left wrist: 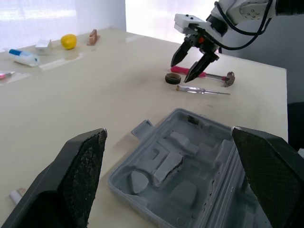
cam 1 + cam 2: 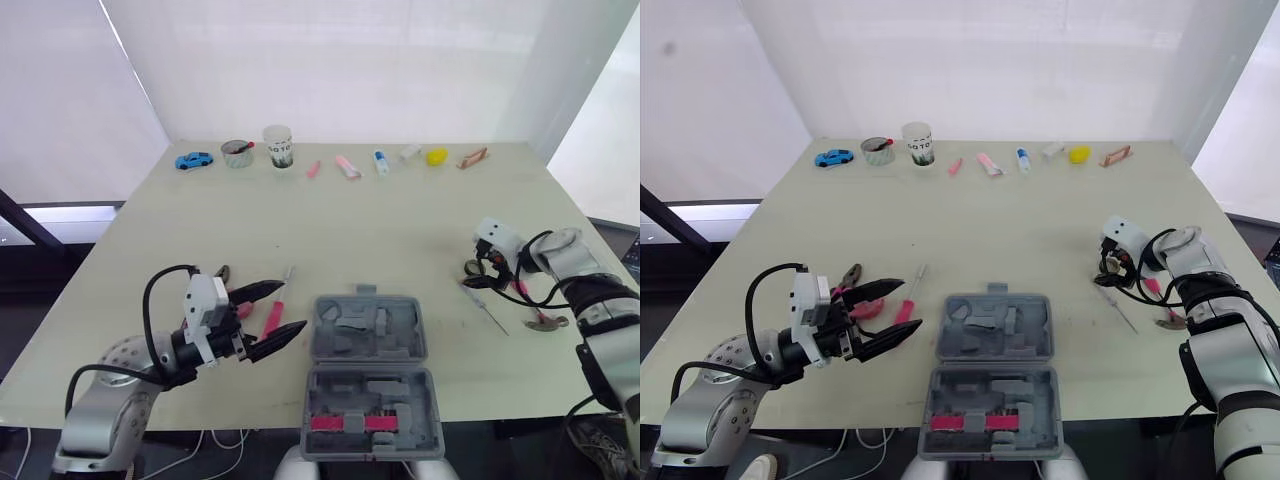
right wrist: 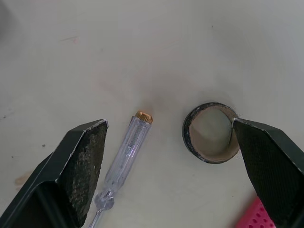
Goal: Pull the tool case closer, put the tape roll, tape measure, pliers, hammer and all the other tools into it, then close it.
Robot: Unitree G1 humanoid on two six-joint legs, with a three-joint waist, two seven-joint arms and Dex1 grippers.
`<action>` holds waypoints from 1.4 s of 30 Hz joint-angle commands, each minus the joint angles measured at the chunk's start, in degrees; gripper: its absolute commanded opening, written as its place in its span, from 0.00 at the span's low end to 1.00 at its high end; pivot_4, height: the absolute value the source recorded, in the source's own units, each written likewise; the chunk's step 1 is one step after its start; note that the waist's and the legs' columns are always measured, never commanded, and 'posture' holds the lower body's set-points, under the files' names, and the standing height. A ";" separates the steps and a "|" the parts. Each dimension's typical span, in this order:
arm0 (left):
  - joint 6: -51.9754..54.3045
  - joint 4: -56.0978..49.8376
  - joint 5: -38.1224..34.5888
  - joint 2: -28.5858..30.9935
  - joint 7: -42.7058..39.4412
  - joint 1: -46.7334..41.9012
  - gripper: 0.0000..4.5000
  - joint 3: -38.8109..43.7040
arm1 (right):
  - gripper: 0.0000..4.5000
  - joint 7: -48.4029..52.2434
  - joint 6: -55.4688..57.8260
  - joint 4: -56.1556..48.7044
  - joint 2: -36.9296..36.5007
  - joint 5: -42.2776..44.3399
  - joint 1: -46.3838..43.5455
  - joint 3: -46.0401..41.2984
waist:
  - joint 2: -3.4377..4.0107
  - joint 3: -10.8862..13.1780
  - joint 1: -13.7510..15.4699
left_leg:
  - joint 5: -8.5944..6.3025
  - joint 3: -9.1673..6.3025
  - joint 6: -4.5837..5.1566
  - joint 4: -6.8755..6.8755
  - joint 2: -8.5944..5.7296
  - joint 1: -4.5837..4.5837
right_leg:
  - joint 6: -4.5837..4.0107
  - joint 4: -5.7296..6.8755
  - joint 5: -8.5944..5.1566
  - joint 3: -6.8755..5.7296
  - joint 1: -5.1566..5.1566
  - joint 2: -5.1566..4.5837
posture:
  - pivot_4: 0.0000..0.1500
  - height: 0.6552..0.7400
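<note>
The grey tool case (image 2: 365,372) lies open near the table's front edge, two pink pieces in its nearer half. My left gripper (image 2: 290,306) hovers open just left of it, above a pink-handled screwdriver (image 2: 273,316) and red-handled pliers (image 2: 228,281). At the right, my right gripper (image 2: 488,278) is open and points down over the black tape roll (image 3: 188,140). The roll lies on the table beside one fingertip, apart from a clear tester screwdriver (image 3: 128,147). A pink-handled hammer (image 2: 538,318) lies just right of them.
Along the far edge stands a row of small items: a blue toy car (image 2: 194,160), a tin bowl (image 2: 237,152), a paper cup (image 2: 278,146), pink tubes, a yellow object (image 2: 437,156) and a brown piece (image 2: 472,158). The table (image 2: 380,230) is bare in the middle.
</note>
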 commanded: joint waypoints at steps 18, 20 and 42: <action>-0.53 -3.48 -3.00 -0.05 1.70 0.15 1.00 2.22 | 0.97 -17.13 14.79 11.19 8.76 2.25 -8.82 -12.11 | 0.03 0.01 -0.14 | 0.00 0.01 0.00 0.00 -0.01 0.03 | -0.01 0.19 0.00 0.02 -0.04 0.01 | 1.00 1.00; -0.52 -3.42 -3.07 0.01 1.75 0.08 1.00 2.23 | 0.97 -18.23 14.74 11.52 9.19 2.33 -8.89 -12.43 | 0.03 0.01 -0.17 | 0.00 0.01 0.00 0.00 -0.01 0.03 | -0.01 0.20 0.00 0.01 -0.04 0.00 | 1.00 1.00; 0.30 -4.33 -3.73 0.76 2.40 0.41 1.00 2.79 | 0.01 -13.74 7.47 11.53 8.14 -4.97 -8.03 -7.42 | 0.04 0.02 -1.37 | 0.00 0.01 0.00 0.00 -0.01 0.04 | -0.01 0.25 0.00 0.03 -0.06 0.01 | 1.00 1.00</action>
